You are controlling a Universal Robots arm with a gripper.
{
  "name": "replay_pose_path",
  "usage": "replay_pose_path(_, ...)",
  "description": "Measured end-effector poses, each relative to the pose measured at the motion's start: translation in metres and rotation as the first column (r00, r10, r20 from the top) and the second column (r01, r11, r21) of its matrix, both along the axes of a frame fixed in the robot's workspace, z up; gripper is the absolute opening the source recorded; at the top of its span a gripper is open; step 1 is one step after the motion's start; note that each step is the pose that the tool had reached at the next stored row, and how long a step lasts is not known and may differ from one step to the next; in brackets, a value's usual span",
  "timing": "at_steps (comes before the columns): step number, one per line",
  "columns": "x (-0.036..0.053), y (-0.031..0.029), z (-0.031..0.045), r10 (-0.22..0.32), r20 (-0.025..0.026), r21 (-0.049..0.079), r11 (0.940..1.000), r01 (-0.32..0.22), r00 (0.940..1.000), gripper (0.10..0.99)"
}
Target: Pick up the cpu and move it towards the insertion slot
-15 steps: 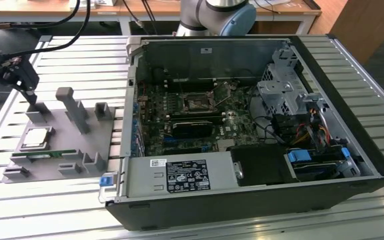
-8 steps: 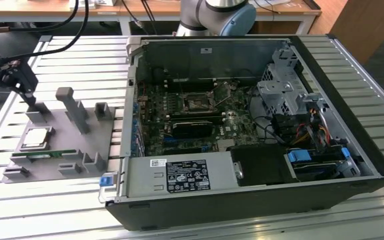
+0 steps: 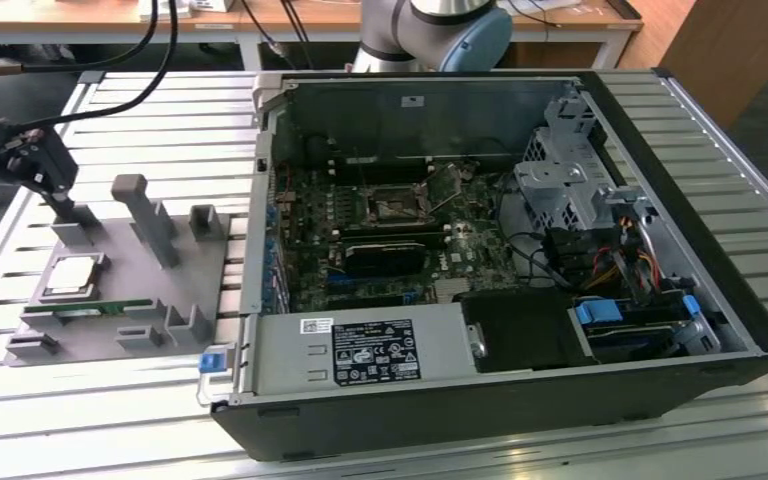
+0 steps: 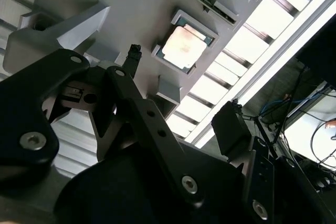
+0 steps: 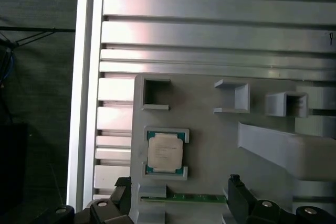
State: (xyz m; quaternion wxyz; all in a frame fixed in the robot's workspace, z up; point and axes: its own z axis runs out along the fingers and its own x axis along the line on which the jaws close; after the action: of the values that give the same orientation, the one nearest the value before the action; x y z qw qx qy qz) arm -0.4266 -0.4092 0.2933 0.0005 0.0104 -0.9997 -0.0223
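The cpu [image 3: 71, 275] is a small silvery square chip lying flat in a recess of the grey tray [image 3: 184, 265], at the exterior view's left. Both wrist views show the cpu [image 4: 186, 45] [image 5: 165, 151] seated in its pocket, with nothing touching it. My gripper [image 3: 57, 195] hovers above the tray's far end. Its fingers are open, and the gripper [image 4: 181, 90] [image 5: 178, 187] holds nothing. The insertion slot [image 3: 394, 205] is a dark square socket in a metal frame on the motherboard inside the open computer case [image 3: 704, 200].
A thin green memory stick [image 3: 91, 308] [image 5: 184, 198] lies in the tray beside the cpu. Upright grey posts [image 3: 137, 200] rise from the tray. The case wall [image 3: 261, 200] stands between tray and socket. Everything rests on a slatted metal table [image 3: 144, 120].
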Motion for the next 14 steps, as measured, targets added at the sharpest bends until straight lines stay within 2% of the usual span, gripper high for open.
replay_pose_path(14, -0.0004, -0.0037, -0.0157, 0.0, 0.0, 0.0, 1.0, 0.0, 1.0, 0.82)
